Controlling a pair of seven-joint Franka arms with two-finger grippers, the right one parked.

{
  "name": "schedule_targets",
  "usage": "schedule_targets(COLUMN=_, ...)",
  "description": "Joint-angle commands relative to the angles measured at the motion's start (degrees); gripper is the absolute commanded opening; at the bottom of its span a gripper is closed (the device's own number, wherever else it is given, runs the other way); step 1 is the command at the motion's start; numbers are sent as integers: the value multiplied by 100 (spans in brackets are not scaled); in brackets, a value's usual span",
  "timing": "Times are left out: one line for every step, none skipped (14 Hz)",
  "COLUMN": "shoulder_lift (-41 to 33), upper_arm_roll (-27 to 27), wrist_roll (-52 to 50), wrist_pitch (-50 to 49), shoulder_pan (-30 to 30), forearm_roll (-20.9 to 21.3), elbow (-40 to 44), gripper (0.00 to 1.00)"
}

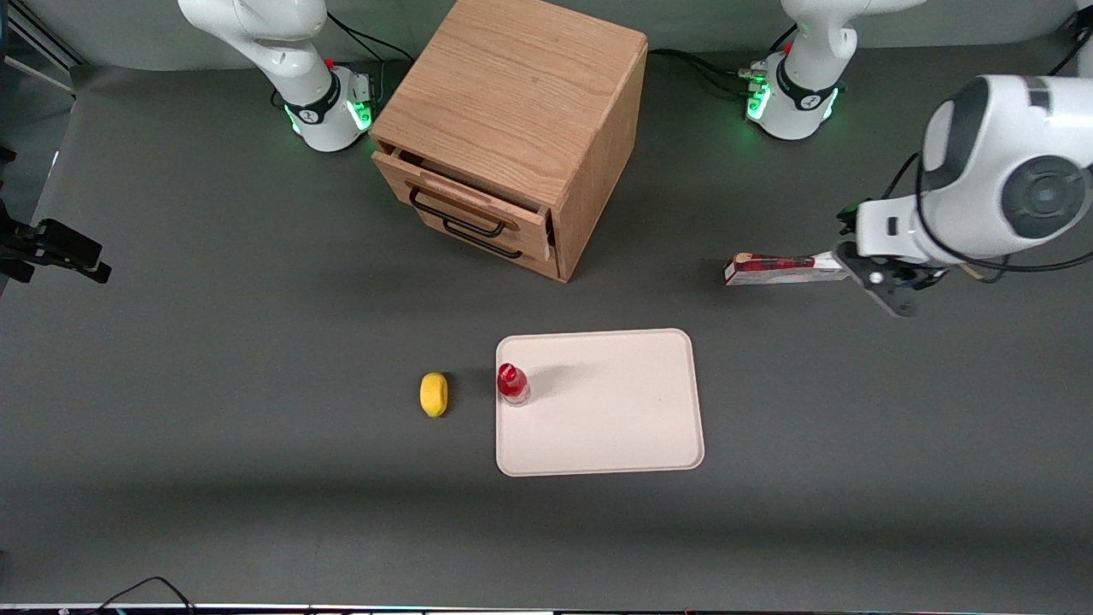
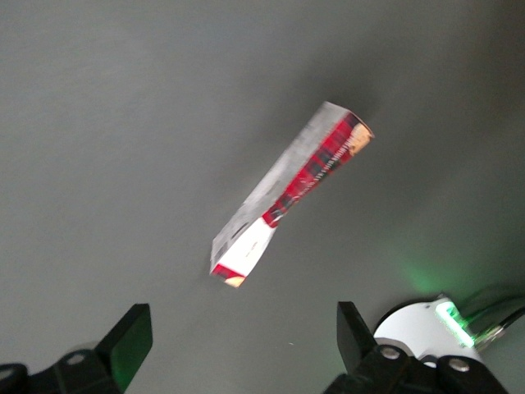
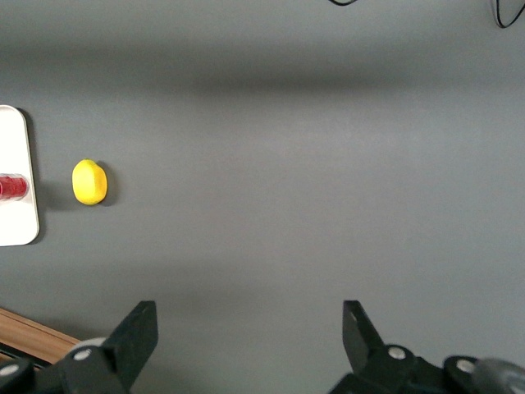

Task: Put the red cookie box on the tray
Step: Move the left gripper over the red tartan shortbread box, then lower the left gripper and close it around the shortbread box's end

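Observation:
The red cookie box lies flat on the grey table toward the working arm's end, farther from the front camera than the tray. It also shows in the left wrist view, dark red with a white end. The left arm's gripper hovers over the table just off the box's white end, open and empty, with the box apart from its fingers. The cream-pink tray lies mid-table.
A small red-capped bottle stands on the tray by its edge. A yellow lemon lies beside the tray on the table. A wooden cabinet with a slightly open drawer stands farther from the front camera.

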Motion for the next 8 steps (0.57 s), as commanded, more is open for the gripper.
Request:
schedule_targets(shoulder_lift=-443, upper_arm_roll=-119, wrist_roll=639, wrist_pitch=652, shoulder_pan=22, forearm_roll=81, elbow=-1046, gripper=100)
schedule_targets(shoulder_lift=-505, upper_arm_roll=-119, wrist_roll=954, wrist_pitch=968, shoulder_pan=39, forearm_roll=72, elbow=-1363, gripper=100)
schedule_targets(shoulder_lift=-557, upper_arm_roll=-111, wrist_roll=1279, wrist_pitch=1363, shoulder_pan=118, forearm_roll=46, elbow=-1688, gripper=100)
schedule_targets(shoulder_lift=-584, upper_arm_roll=-93, wrist_roll=1518, wrist_pitch=1811, shoulder_pan=153, forearm_roll=37, elbow=-2013, gripper=100)
schedule_targets(shoulder_lift=-576, upper_arm_roll=-93, wrist_roll=1624, wrist_pitch=2268, shoulder_pan=154, forearm_roll=28, elbow=-2303, gripper=100)
schedule_targets(shoulder_lift=-575, upper_arm_roll=-93, wrist_roll=1634, wrist_pitch=2751, shoulder_pan=154, forearm_roll=11, elbow=-2628, gripper=100)
schedule_targets(shoulder_lift=-558, upper_arm_roll=-93, wrist_roll=1634, wrist_pitch=3225, shoulder_pan=154, forearm_roll=-33, elbow=-2936, gripper=100)
schedule_targets(shoulder_lift=-506, upper_arm_roll=-93, wrist_roll=1634, wrist_pitch=3656, shoulder_pan=145, forearm_roll=-42, elbow=-3165, gripper=100)
